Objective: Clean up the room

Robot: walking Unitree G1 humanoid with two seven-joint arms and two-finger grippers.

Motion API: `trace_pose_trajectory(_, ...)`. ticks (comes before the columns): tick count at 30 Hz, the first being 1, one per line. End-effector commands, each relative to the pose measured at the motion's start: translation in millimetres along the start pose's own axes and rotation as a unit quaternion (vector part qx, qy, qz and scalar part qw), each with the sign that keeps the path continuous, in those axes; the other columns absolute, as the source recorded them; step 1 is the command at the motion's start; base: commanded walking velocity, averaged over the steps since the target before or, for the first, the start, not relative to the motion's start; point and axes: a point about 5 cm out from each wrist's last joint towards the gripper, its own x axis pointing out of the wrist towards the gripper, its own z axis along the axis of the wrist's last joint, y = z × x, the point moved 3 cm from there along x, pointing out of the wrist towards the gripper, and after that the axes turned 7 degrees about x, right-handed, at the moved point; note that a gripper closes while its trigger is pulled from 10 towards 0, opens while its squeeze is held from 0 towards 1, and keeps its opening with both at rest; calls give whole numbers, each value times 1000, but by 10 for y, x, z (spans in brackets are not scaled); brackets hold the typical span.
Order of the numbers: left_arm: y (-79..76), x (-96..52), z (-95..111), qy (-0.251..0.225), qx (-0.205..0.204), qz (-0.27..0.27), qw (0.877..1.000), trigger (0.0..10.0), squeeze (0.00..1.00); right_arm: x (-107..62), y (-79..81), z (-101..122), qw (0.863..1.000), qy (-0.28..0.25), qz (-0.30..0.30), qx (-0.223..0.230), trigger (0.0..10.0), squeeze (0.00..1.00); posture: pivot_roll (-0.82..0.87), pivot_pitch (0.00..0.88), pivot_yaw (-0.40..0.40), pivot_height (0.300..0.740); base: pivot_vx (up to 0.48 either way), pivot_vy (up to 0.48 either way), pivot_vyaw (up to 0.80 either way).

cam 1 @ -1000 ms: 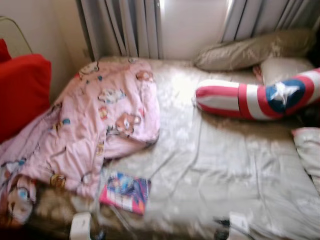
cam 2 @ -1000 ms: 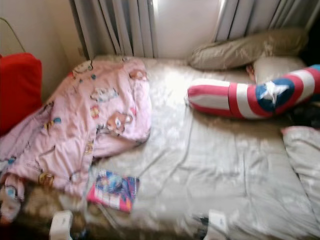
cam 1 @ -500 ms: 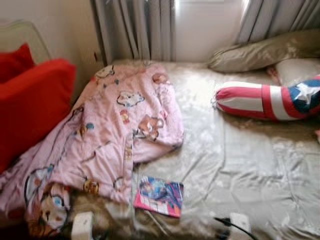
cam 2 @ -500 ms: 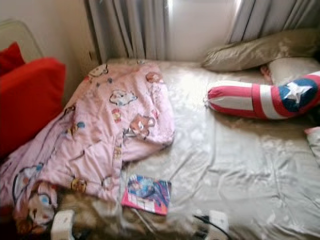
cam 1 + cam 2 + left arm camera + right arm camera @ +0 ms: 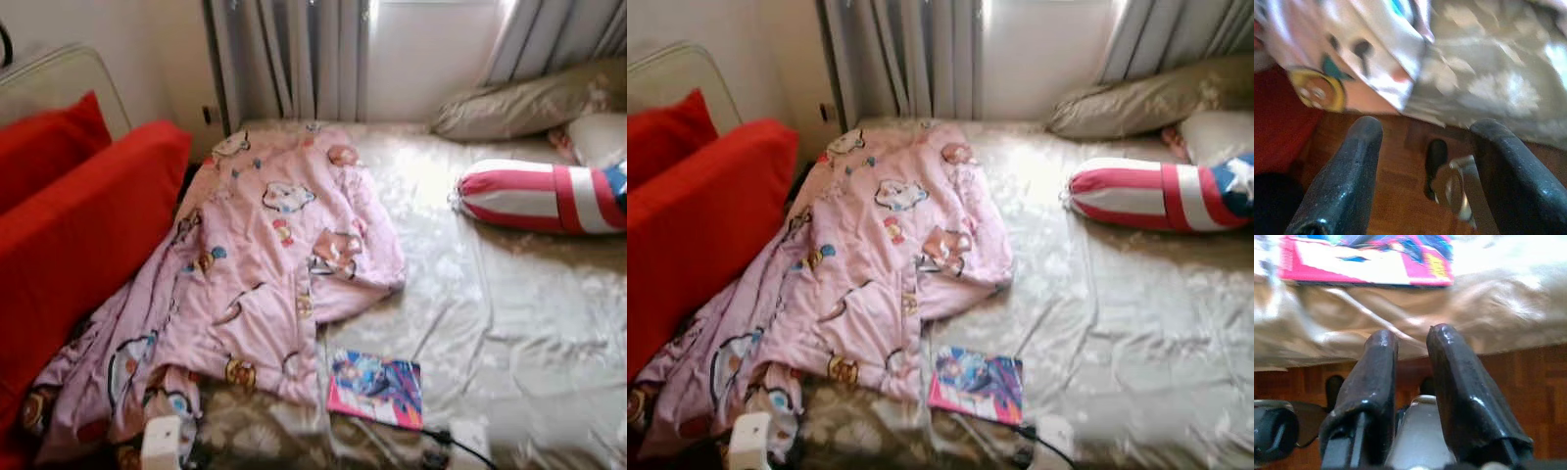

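One pink blanket [image 5: 255,284] crumpled, long axis diagonal across bed [image 5: 509,294].

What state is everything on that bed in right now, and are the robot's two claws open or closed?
Pink cartoon blanket: crumpled, spilling off the bed's edge.
Comic book: closed, flat near the bed's front edge.
Striped star bolster pillow: lying on its side.
Beige bedsheet: wrinkled.
Curtains: drawn apart, bright gap between.
Left gripper: open, empty.
Right gripper: nearly shut, empty.
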Motion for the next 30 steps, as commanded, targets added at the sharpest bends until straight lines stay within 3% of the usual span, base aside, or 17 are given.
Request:
trace_pose_trajectory(1,-87,13,-2,2,-1,-12,1000,10000,0,-15,-119,19,1000,-1,-15,-5,10000,0,59,0,6,740,0,0,0)
trace_pose_trajectory(14,-131,49,125,-9,6,-19,1000,10000,0,46,28,292,999,-32,3,-4,10000,0,53,0,13,740,0,0,0)
trace_pose_trajectory(20,-129,51,165,-22,-13,-17,1000,10000,0,58,112,460,997,-68,16,-9,10000,0,34,0,31,740,0,0,0)
trace_pose_trajectory(22,-127,50,163,-23,-11,-16,1000,10000,0,56,116,494,997,-78,17,-8,10000,0,27,0,34,740,0,0,0)
trace_pose_trajectory(25,-121,42,142,-27,-15,-10,999,10000,0,42,61,562,994,-102,9,35,10000,0,34,0,29,740,0,0,0)
trace_pose_trajectory(30,-125,32,83,-20,-22,-4,1000,10000,0,31,10,549,994,-104,6,38,10000,0,45,0,20,740,0,0,0)
